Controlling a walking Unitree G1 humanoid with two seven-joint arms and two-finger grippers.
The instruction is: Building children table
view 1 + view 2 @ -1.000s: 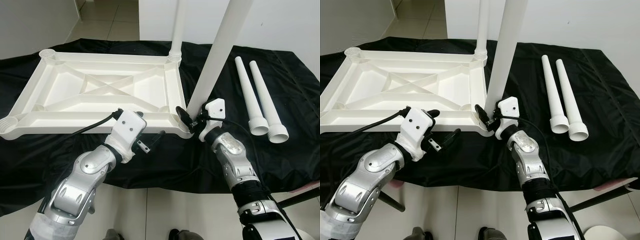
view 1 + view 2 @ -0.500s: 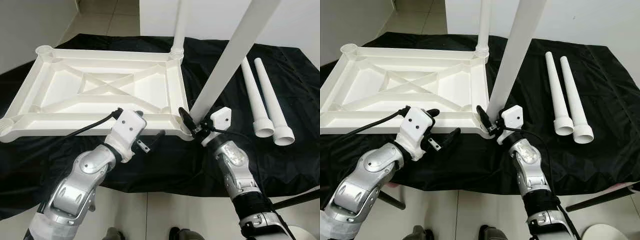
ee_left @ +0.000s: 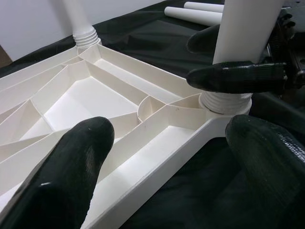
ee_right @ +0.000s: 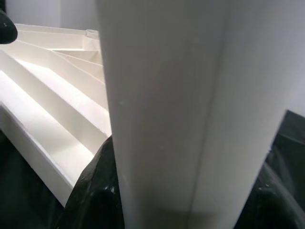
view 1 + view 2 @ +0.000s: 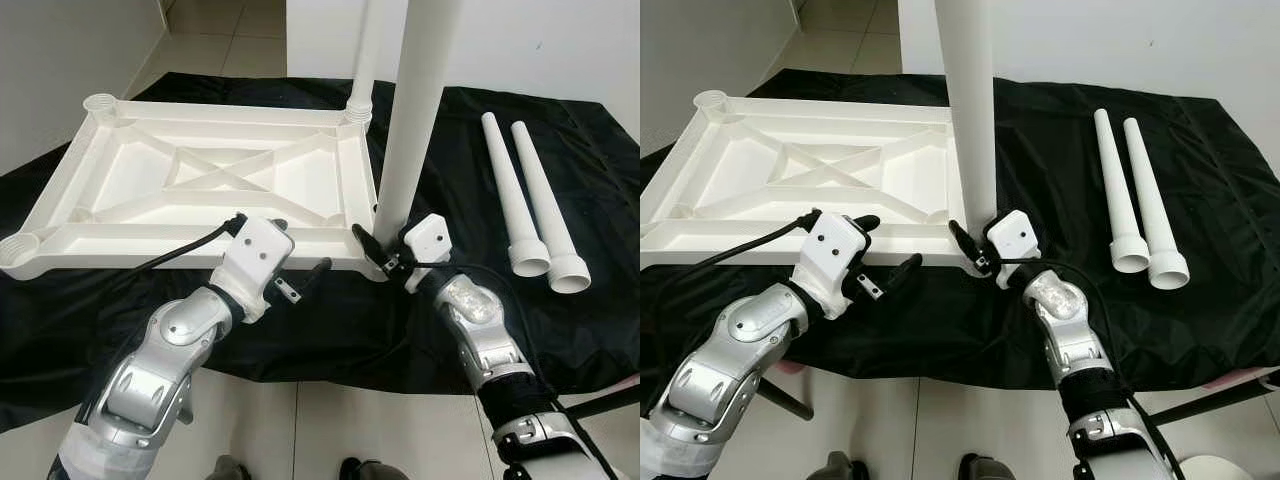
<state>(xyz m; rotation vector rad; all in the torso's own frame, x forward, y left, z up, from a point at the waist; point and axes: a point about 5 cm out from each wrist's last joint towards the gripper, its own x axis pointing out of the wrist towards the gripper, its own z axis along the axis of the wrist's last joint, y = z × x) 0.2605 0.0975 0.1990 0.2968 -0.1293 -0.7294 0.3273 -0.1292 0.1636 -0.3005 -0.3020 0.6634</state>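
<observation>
Black cloth [image 5: 600,330]; right hand [image 5: 385,262] grips upright leg [image 5: 418,120] at tabletop [image 5: 200,190] corner.

Home-like room w/ tiled floor [image 5: 235,40], white walls [image 5: 70,50], black-draped table [image 5: 330,330].

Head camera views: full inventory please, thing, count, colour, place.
Upside-down plastic tabletop: 1, white, on the black cloth.
Plastic table legs standing in corner sockets: 2, white; one at the far right corner, one at the near right corner.
Loose plastic table legs: 2, white, lying side by side on the cloth, right of the tabletop.
Black cloth: 1, covers the work surface.
Tiled floor: beyond the cloth.
Left gripper: open, by the tabletop's near edge.
Right gripper: shut on the near right leg's base.
</observation>
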